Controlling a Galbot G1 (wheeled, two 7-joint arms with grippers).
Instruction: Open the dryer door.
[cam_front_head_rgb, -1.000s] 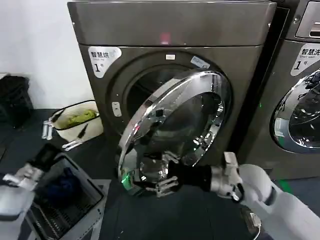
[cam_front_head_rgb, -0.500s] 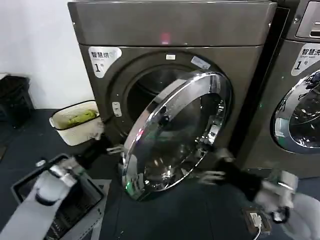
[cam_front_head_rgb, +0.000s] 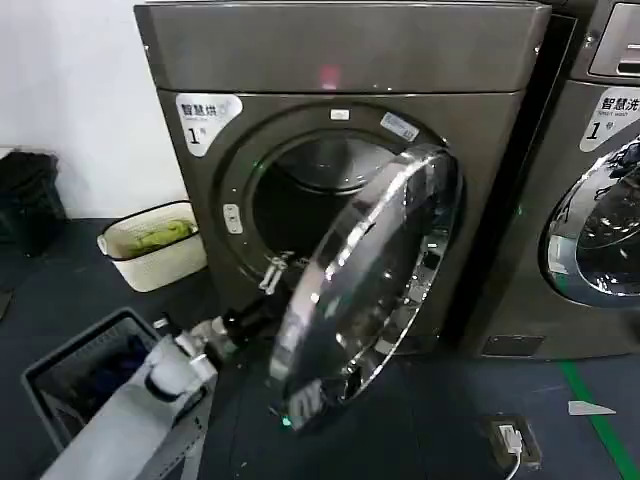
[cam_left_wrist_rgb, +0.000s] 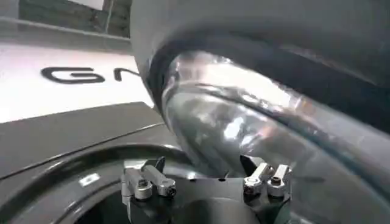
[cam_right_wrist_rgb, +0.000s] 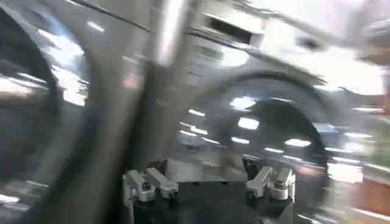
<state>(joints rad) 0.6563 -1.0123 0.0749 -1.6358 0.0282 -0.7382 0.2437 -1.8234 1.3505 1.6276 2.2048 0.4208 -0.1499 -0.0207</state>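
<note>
Half open in the head view: dryer door (cam_front_head_rgb: 365, 290) swung out from the drum opening (cam_front_head_rgb: 320, 200), chrome ring tilted. Left gripper (cam_front_head_rgb: 272, 275) just behind the door's free edge, at the opening's lower rim; finger spread hard to tell there. White basin (cam_front_head_rgb: 153, 243) and dark basket (cam_front_head_rgb: 95, 375) well off to its left.

Left wrist view: left gripper (cam_left_wrist_rgb: 207, 182) spread wide, holding nothing, chrome rim (cam_left_wrist_rgb: 244, 131) just ahead.

Right wrist view: right gripper (cam_right_wrist_rgb: 209, 181) parted, empty, before blurred machine fronts.
</note>
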